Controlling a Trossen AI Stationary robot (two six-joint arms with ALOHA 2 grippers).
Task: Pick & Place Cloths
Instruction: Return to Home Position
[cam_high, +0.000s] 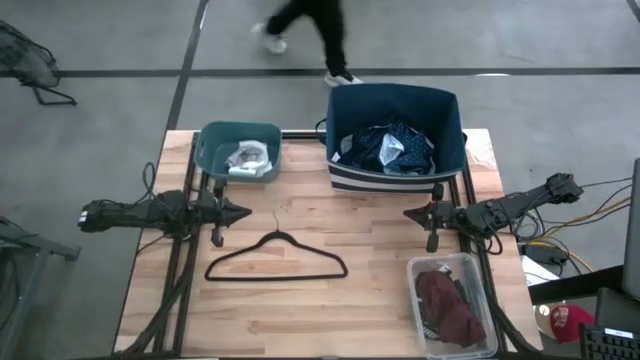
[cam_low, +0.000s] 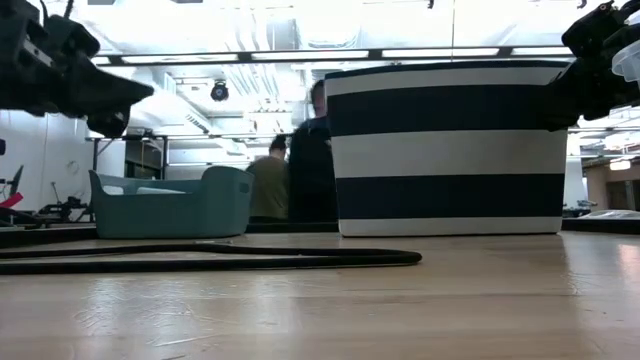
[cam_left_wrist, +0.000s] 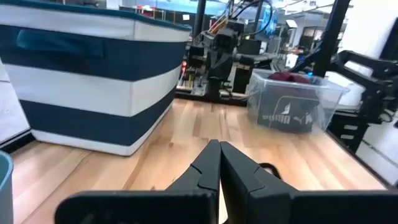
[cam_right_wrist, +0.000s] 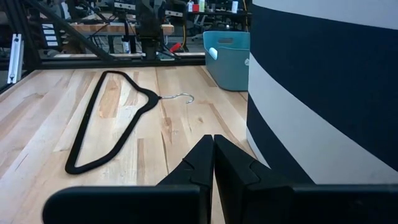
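A navy patterned top (cam_high: 392, 148) with pale cloth lies in the striped navy-and-white basket (cam_high: 345, 176). White and grey socks (cam_high: 247, 158) sit in the small teal bin (cam_high: 210, 140). A maroon piece over a black piece (cam_high: 450, 310) fills the clear plastic box (cam_high: 418, 270). My left gripper (cam_high: 246, 211) hovers shut at the table's left, above the hanger. My right gripper (cam_high: 408, 212) hovers shut at the right, near the basket's front. Neither touches anything.
A thin black clothes hanger (cam_high: 276, 262) lies flat on the wooden table between the arms, hook toward the far edge. A person (cam_high: 312, 30) walks on the floor beyond the far edge. Bare wood (cam_high: 300, 320) spreads toward the near edge.
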